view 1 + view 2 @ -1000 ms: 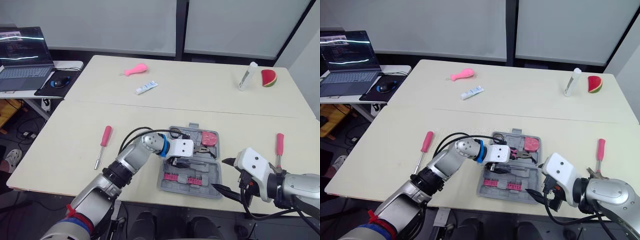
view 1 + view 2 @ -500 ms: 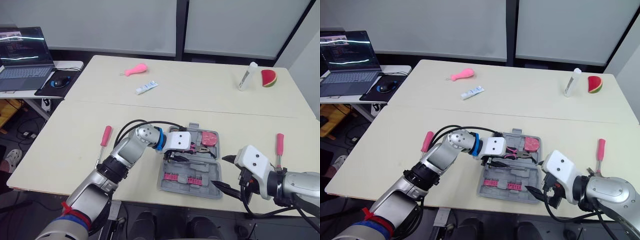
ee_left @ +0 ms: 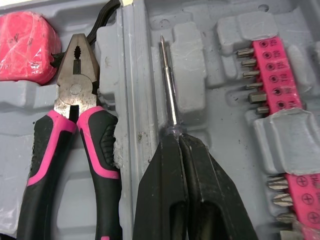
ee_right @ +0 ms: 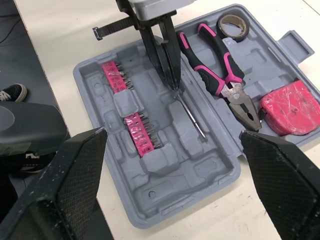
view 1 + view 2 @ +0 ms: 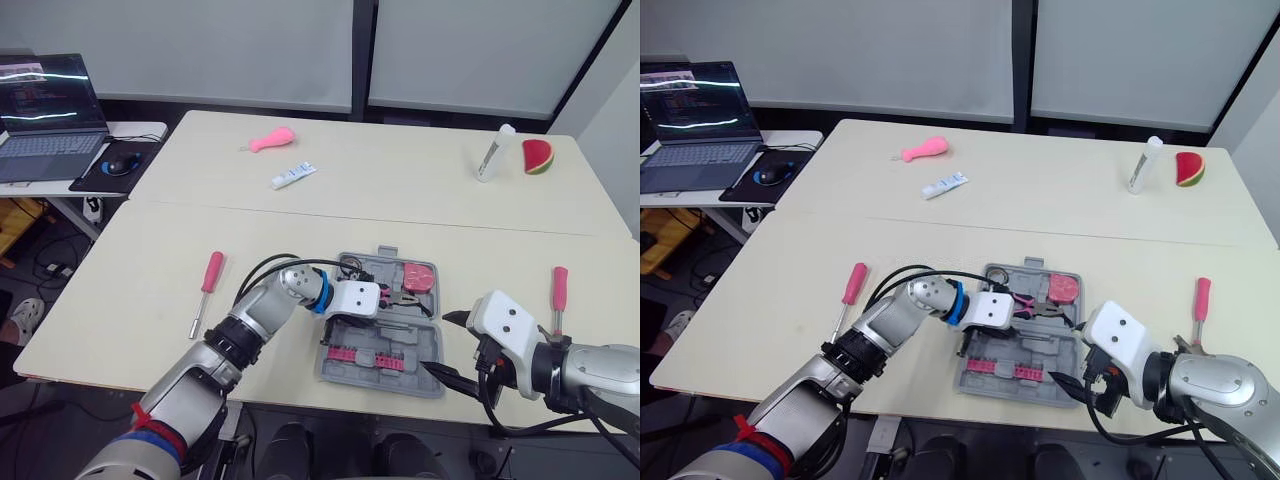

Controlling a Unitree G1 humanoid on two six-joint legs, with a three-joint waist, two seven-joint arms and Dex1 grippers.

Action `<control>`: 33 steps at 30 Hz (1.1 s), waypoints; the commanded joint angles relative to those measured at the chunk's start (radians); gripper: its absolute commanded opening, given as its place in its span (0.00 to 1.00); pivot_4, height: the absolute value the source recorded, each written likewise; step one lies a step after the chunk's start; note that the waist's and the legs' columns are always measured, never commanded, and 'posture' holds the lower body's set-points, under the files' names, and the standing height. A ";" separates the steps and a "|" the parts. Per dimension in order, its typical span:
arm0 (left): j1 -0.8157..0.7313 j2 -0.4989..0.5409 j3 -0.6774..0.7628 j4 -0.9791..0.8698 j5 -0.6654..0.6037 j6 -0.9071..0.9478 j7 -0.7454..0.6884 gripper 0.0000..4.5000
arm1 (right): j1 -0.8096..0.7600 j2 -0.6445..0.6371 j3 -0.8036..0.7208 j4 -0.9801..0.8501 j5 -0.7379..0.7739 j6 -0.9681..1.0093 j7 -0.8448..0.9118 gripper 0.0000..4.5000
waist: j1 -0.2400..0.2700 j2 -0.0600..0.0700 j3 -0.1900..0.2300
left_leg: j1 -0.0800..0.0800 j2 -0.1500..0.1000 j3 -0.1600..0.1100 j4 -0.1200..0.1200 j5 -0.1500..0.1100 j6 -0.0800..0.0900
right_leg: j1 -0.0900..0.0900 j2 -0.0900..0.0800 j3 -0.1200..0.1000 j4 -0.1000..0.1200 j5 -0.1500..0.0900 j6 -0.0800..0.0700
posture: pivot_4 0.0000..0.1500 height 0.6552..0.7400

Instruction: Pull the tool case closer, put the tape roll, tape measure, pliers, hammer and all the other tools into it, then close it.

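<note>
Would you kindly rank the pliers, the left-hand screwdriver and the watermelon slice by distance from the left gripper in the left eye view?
1. Pliers, in the case beside the left gripper.
2. Screwdriver, on the table to its left.
3. Watermelon slice, at the far right corner.

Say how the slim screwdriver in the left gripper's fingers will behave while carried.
The slim screwdriver has a bare metal shaft, so it is probably stiff and light. The left gripper pinches only its rear end, so it may pivot or slip. Being round, it would likely roll outside the moulded slots of the tool case.
</note>
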 commanded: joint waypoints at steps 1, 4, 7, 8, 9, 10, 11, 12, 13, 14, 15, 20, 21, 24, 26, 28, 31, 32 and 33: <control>0.016 -0.002 -0.019 0.054 0.044 -0.032 0.035 0.01 | -0.001 -0.007 -0.030 -0.020 0.010 -0.009 0.003 1.00 | 0.000 0.000 0.000 | 0.000 0.000 0.000 0.000 0.000 0.000 | 0.000 0.000 0.000 0.000 0.000 0.000 | 1.00 1.00; 0.017 -0.006 -0.006 0.055 0.034 -0.031 0.037 0.01 | -0.004 -0.009 -0.033 -0.020 0.011 -0.010 0.004 1.00 | 0.000 0.000 -0.001 | 0.001 0.000 0.000 0.000 0.001 0.002 | 0.000 -0.001 0.000 0.001 0.000 0.000 | 1.00 1.00; 0.017 -0.011 0.023 0.022 -0.002 -0.003 0.028 0.01 | -0.008 -0.009 -0.034 -0.017 0.002 -0.020 0.005 1.00 | 0.000 0.000 -0.001 | 0.001 -0.001 -0.001 0.000 0.002 0.004 | 0.000 -0.001 0.000 0.002 0.000 0.000 | 1.00 1.00; 0.016 -0.008 0.040 0.006 -0.021 0.011 0.023 0.01 | -0.011 -0.007 -0.036 -0.015 0.000 -0.025 0.004 1.00 | 0.000 0.000 -0.001 | 0.001 -0.002 -0.001 0.000 0.002 0.004 | 0.000 -0.002 0.000 0.002 0.000 0.000 | 1.00 1.00; 0.016 -0.003 0.059 -0.014 -0.044 0.026 0.014 0.01 | -0.014 -0.005 -0.040 -0.013 -0.002 -0.029 0.003 1.00 | 0.000 0.000 -0.001 | 0.001 -0.002 -0.001 0.000 0.002 0.004 | 0.000 -0.002 0.000 0.002 0.000 0.000 | 1.00 1.00; 0.014 0.005 0.085 -0.036 -0.065 0.049 0.014 0.01 | -0.016 -0.004 -0.045 -0.010 -0.003 -0.033 0.002 1.00 | -0.001 0.000 -0.001 | 0.001 -0.002 -0.001 0.000 0.002 0.004 | 0.000 -0.002 0.000 0.002 0.000 0.000 | 1.00 1.00; 0.013 0.014 0.112 -0.055 -0.088 0.064 0.015 0.01 | -0.018 -0.003 -0.051 -0.008 -0.005 -0.037 0.002 1.00 | -0.002 0.000 -0.001 | 0.001 -0.002 -0.001 0.000 0.002 0.004 | 0.000 -0.002 -0.001 0.002 0.000 0.000 | 1.00 1.00; 0.013 0.021 0.129 -0.068 -0.102 0.075 0.017 0.01 | -0.018 -0.003 -0.055 -0.007 -0.005 -0.039 0.002 1.00 | -0.002 0.000 0.000 | 0.001 -0.002 -0.001 0.000 0.002 0.004 | 0.000 -0.002 0.000 0.002 0.000 0.000 | 1.00 1.00; 0.019 0.034 0.173 -0.102 -0.150 0.116 0.007 0.01 | -0.020 0.001 -0.065 -0.004 -0.004 -0.044 0.001 1.00 | -0.002 0.000 -0.001 | 0.000 -0.002 -0.001 0.000 0.002 0.004 | 0.000 -0.002 -0.001 0.002 0.000 0.000 | 1.00 1.00; 0.024 0.042 0.202 -0.126 -0.184 0.146 0.000 0.01 | -0.021 0.004 -0.072 -0.002 -0.003 -0.048 0.000 1.00 | -0.003 0.000 0.000 | 0.000 -0.002 -0.001 0.000 0.002 0.004 | 0.000 -0.002 -0.001 0.002 0.000 0.000 | 1.00 1.00; 0.034 0.059 0.248 -0.155 -0.231 0.169 -0.010 0.01 | -0.026 0.010 -0.084 0.002 -0.003 -0.054 -0.003 1.00 | -0.003 0.000 0.000 | 0.000 -0.002 -0.001 0.000 0.002 0.004 | 0.000 -0.002 -0.001 0.002 0.000 0.000 | 1.00 1.00; 0.160 0.158 0.518 -0.318 -0.446 0.333 0.041 0.01 | -0.045 0.051 -0.171 0.065 -0.055 -0.115 -0.043 1.00 | -0.011 0.000 -0.001 | 0.001 -0.001 -0.001 -0.001 0.002 0.003 | 0.000 -0.002 0.000 0.002 0.000 0.000 | 1.00 1.00; 0.192 0.168 0.565 -0.339 -0.465 0.336 0.071 0.01 | -0.039 0.060 -0.196 0.081 -0.069 -0.130 -0.047 1.00 | -0.010 0.000 -0.001 | 0.001 -0.001 -0.001 -0.001 0.002 0.003 | 0.000 -0.004 0.000 0.002 0.000 0.000 | 1.00 1.00; 0.315 0.189 0.723 -0.395 -0.506 0.339 0.187 0.01 | 0.024 0.086 -0.303 0.148 -0.152 -0.218 -0.042 1.00 | -0.006 0.000 -0.001 | 0.001 -0.002 -0.002 -0.001 0.002 0.003 | 0.000 -0.007 -0.001 0.001 0.000 0.000 | 1.00 1.00; 0.398 0.199 0.819 -0.419 -0.532 0.364 0.254 0.01 | 0.082 0.119 -0.371 0.185 -0.201 -0.282 -0.040 1.00 | 0.000 0.000 -0.001 | 0.001 -0.002 -0.002 -0.001 0.002 0.003 | 0.000 -0.007 -0.001 0.001 0.000 0.000 | 1.00 1.00; 0.501 0.220 0.891 -0.425 -0.525 0.314 0.285 0.04 | 0.150 0.161 -0.432 0.222 -0.254 -0.354 -0.038 1.00 | -0.001 0.000 -0.001 | 0.001 -0.003 -0.002 -0.001 0.002 0.003 | 0.000 -0.008 -0.001 0.001 0.000 0.000 | 1.00 1.00; 0.644 0.217 0.986 -0.413 -0.524 0.262 0.342 0.21 | 0.236 0.245 -0.511 0.279 -0.305 -0.443 -0.050 1.00 | -0.002 0.000 -0.001 | 0.002 -0.003 -0.002 -0.001 0.002 0.003 | 0.000 -0.008 0.000 0.001 0.000 0.000 | 1.00 1.00; 0.684 0.212 1.015 -0.400 -0.526 0.239 0.355 0.28 | 0.263 0.269 -0.527 0.293 -0.321 -0.473 -0.051 1.00 | -0.002 0.001 -0.001 | 0.002 -0.003 -0.002 -0.002 0.002 0.003 | 0.000 -0.009 0.000 0.001 0.000 0.000 | 1.00 1.00; 0.720 0.207 1.037 -0.387 -0.531 0.223 0.366 0.35 | 0.287 0.294 -0.539 0.306 -0.332 -0.500 -0.050 1.00 | -0.002 0.001 -0.001 | 0.002 -0.002 -0.002 -0.002 0.002 0.003 | 0.000 -0.009 0.000 0.001 0.000 0.000 | 1.00 1.00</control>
